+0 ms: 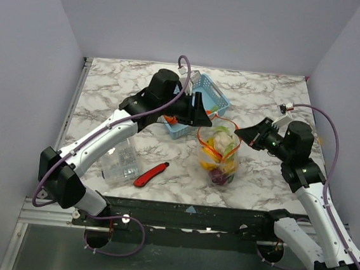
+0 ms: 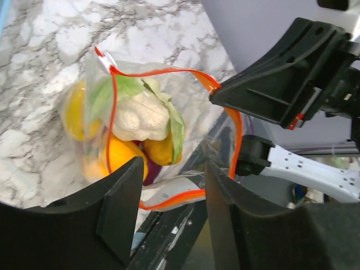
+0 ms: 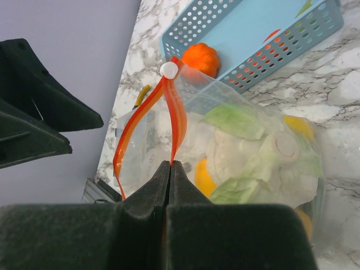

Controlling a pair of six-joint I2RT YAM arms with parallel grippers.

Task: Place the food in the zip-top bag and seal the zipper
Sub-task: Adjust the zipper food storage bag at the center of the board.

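Observation:
The clear zip-top bag (image 1: pixel 219 153) stands on the marble table, holding the food: a white cauliflower with green leaves (image 2: pixel 140 116), yellow pieces (image 2: pixel 74 111), an orange piece (image 2: pixel 121 154) and a bit of purple. Its orange-red zipper (image 3: pixel 175 112) gapes open in a loop. My right gripper (image 3: pixel 170 164) is shut on one end of that strip, at the bag's right side (image 1: pixel 240 134). The left gripper (image 2: pixel 173 171) hangs open just off the bag's left rim (image 1: pixel 202 116), nothing between its fingers; the near strip (image 2: pixel 175 199) lies just beyond them.
A blue lattice basket (image 1: pixel 204 98) stands behind the bag with an orange toy piece (image 3: pixel 200 58) in it. A rigid clear box (image 1: pixel 121 161) and a red utility knife (image 1: pixel 150 174) lie at the front left. Purple walls enclose the table.

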